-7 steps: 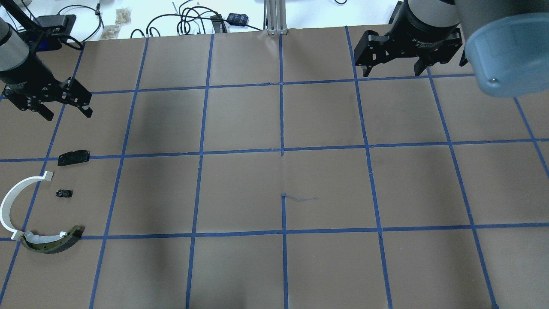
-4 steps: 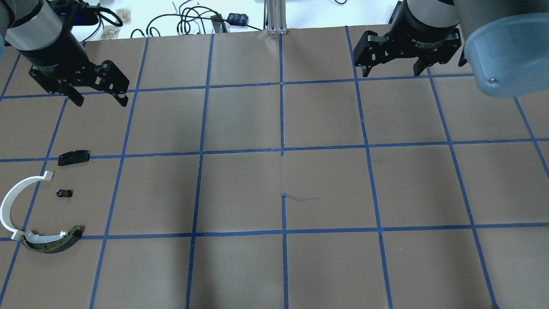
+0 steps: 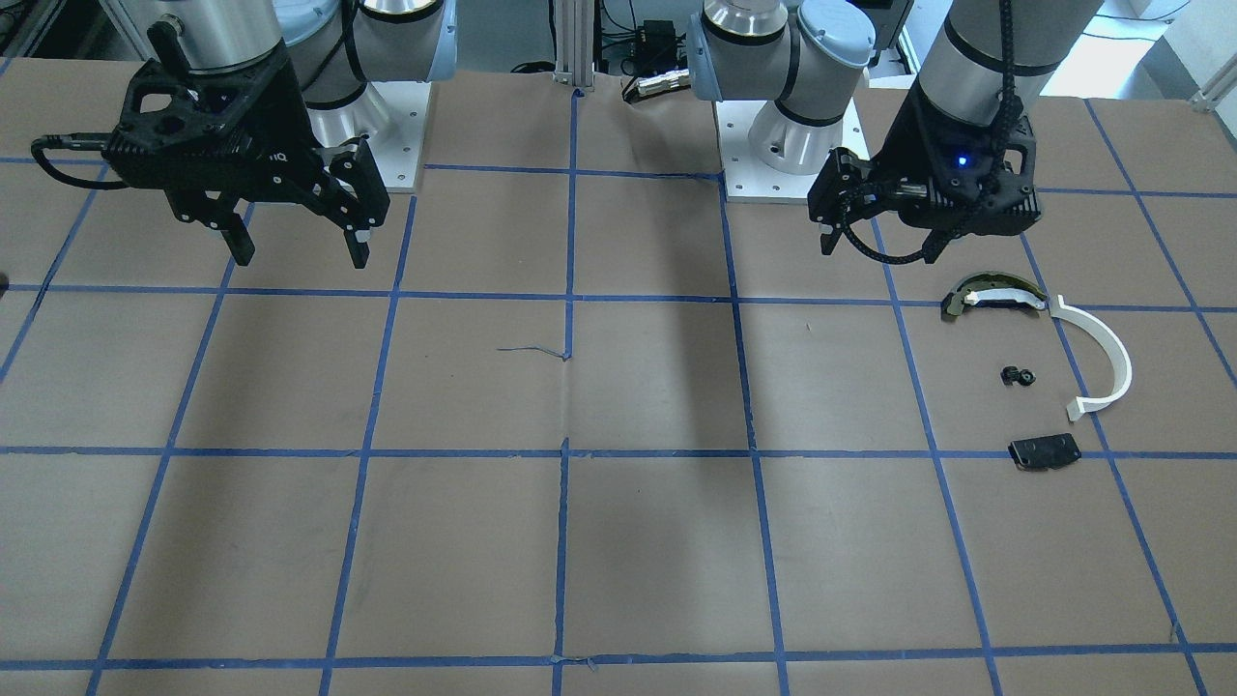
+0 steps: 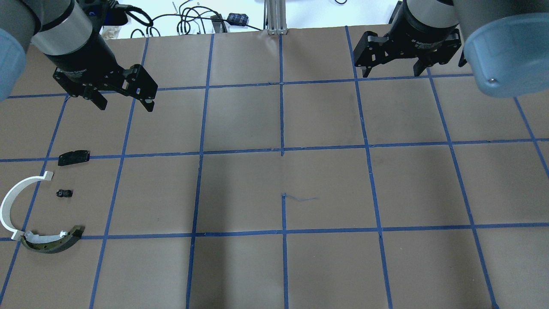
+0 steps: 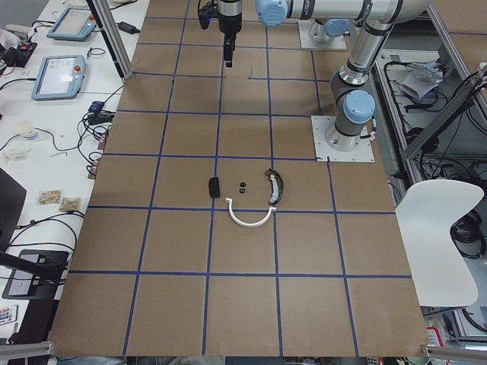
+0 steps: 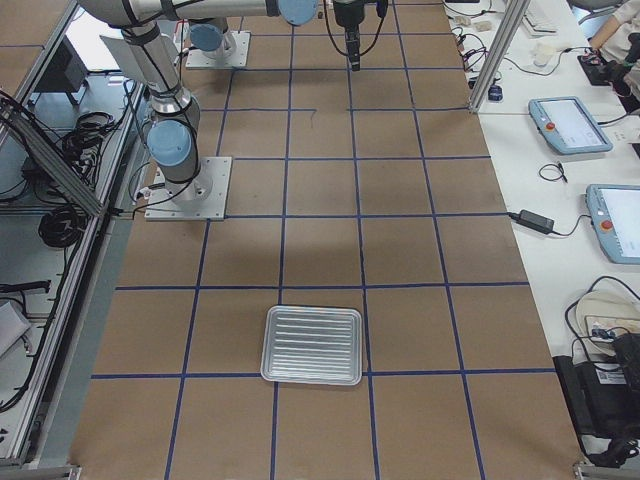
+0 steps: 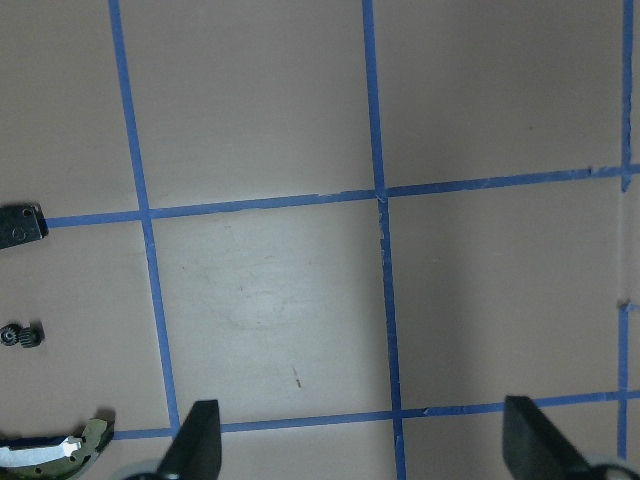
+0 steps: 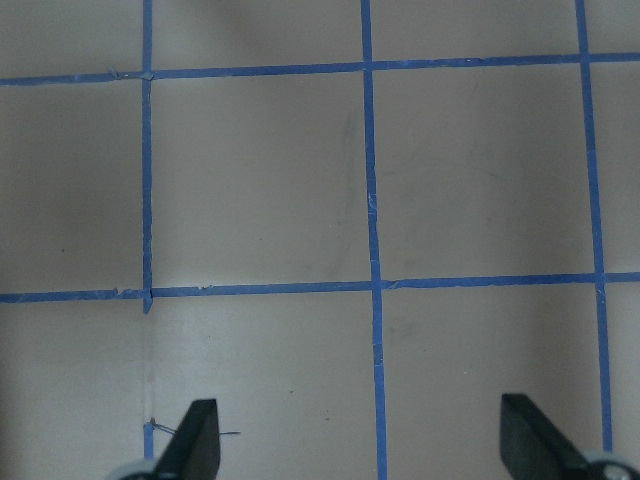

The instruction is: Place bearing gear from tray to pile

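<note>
The small black bearing gear lies on the table among the pile's parts; it also shows in the front view and the left wrist view. The pile holds a thin white half-ring arc, a dark curved piece with a white-and-gold edge and a flat black plate. My left gripper hangs open and empty above the table, beyond and to the right of the pile. My right gripper is open and empty at the far right. The ribbed metal tray shows only in the right side view.
Brown paper with a blue tape grid covers the table. Cables and small boxes lie past the far edge. The robot bases stand at the near edge. Operator desks with tablets line one side.
My left arm has swung to the right in the overhead view, away from the table's left edge, with its gripper still open. The right arm and the pile parts have not moved.
</note>
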Robot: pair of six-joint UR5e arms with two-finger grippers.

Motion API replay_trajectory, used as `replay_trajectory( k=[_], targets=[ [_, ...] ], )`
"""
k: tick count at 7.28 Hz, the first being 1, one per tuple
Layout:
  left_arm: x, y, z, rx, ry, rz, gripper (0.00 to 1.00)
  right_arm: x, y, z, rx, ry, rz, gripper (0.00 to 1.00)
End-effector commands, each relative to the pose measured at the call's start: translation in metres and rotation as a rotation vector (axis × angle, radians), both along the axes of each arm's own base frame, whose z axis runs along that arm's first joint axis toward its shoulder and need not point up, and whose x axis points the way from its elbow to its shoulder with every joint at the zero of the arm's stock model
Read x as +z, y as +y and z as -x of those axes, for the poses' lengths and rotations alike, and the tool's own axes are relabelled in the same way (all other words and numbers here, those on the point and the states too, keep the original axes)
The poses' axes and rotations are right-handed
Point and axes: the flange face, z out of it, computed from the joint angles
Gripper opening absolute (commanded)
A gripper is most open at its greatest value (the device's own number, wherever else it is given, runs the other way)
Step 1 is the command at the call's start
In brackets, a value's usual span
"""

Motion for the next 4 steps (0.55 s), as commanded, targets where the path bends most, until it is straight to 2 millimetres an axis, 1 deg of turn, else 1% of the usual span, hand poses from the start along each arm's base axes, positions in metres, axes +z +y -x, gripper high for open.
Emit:
replay_trajectory(
  k=[1,4],
  targets=[
    [-0.0136,0.0064,0.0030,-0.012,0.007,-0.024,1.00,-0.0019,-0.0016,-0.0001,0.000,0.000,-0.002,1.00],
    [-0.0126,0.0063,0.0022,-0.015,0.007,-0.018,1.00,-0.0019,-0.0010,-0.0001,0.000,0.000,-0.002,1.00]
  ],
)
